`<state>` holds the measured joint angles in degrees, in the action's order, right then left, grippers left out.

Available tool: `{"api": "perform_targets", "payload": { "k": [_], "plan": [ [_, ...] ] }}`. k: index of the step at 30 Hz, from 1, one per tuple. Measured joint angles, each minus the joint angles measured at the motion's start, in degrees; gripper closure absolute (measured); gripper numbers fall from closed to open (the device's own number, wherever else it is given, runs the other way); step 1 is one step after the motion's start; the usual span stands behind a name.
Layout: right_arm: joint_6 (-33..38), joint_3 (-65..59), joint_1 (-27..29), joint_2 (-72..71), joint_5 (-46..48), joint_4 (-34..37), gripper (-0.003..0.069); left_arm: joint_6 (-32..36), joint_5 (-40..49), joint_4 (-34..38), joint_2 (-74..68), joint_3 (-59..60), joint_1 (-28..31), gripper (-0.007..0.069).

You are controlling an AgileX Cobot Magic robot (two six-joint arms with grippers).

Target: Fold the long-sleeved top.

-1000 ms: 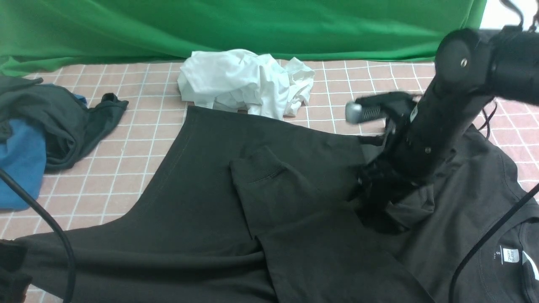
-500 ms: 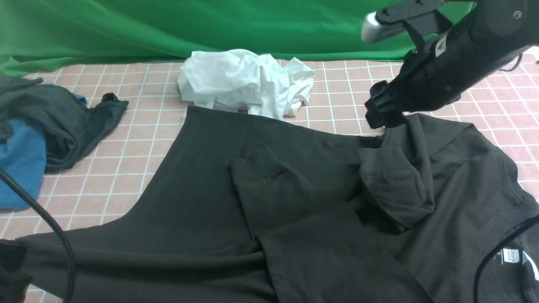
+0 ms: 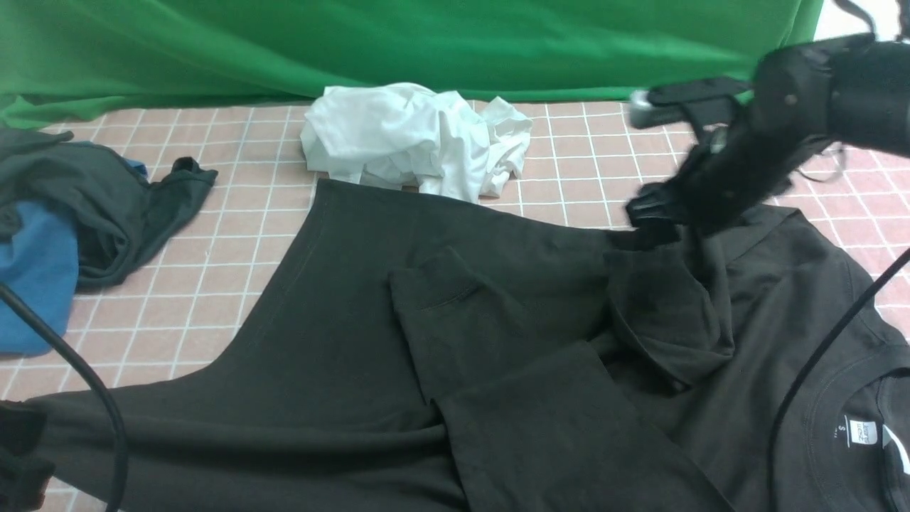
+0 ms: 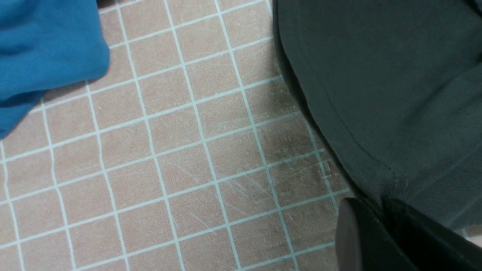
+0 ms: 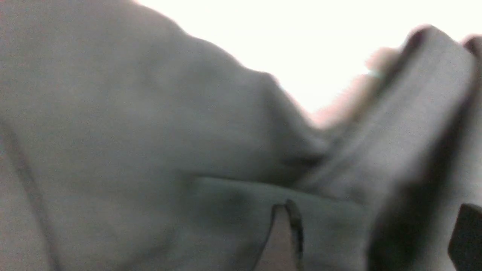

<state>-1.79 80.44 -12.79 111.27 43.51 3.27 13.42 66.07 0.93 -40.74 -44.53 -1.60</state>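
One large long-sleeved top [image 3: 341, 299] lies spread beneath the right pincer [image 3: 650, 217], whose jaws look wide apart over a shoulder fold. Soft and light, it should sag; stitched hems suit gripping. Left pincer [image 4: 380, 210] is closed, seemingly pinching its hem.

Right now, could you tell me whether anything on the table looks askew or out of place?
Yes: one sleeve of the long-sleeved top lies crumpled in a heap on its body, not flat like the other sleeve folded across the middle.
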Motion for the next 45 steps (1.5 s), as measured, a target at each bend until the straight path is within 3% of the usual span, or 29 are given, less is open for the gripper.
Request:
{"api": "perform_targets", "payload": {
  "k": [6, 15, 24, 32, 45],
  "plan": [
    [7.7, 0.0, 2.4, 2.7, 0.1, 7.2, 0.0094, 0.0, -0.4, 0.0, 0.0, 0.0, 0.0, 0.0589],
    [14.1, 0.0, 2.4, 4.9, -0.5, 9.8, 0.0117, 0.0, -1.2, 0.2, 0.0, 0.0, 0.0, 0.0589],
    [11.8, 1.5, 2.5, 2.3, 6.8, 10.0, 0.0143, 0.0, -1.2, 0.3, 0.0, 0.0, 0.0, 0.0589],
    [12.5, 1.7, 1.8, 0.1, 0.7, 10.0, 0.0143, 0.0, -1.2, 0.3, 0.0, 0.0, 0.0, 0.0589],
    [12.6, 1.7, 1.9, 5.8, 0.4, 10.2, 0.0169, 0.0, -1.2, 0.3, 0.0, 0.0, 0.0, 0.0589]
  ]
}}
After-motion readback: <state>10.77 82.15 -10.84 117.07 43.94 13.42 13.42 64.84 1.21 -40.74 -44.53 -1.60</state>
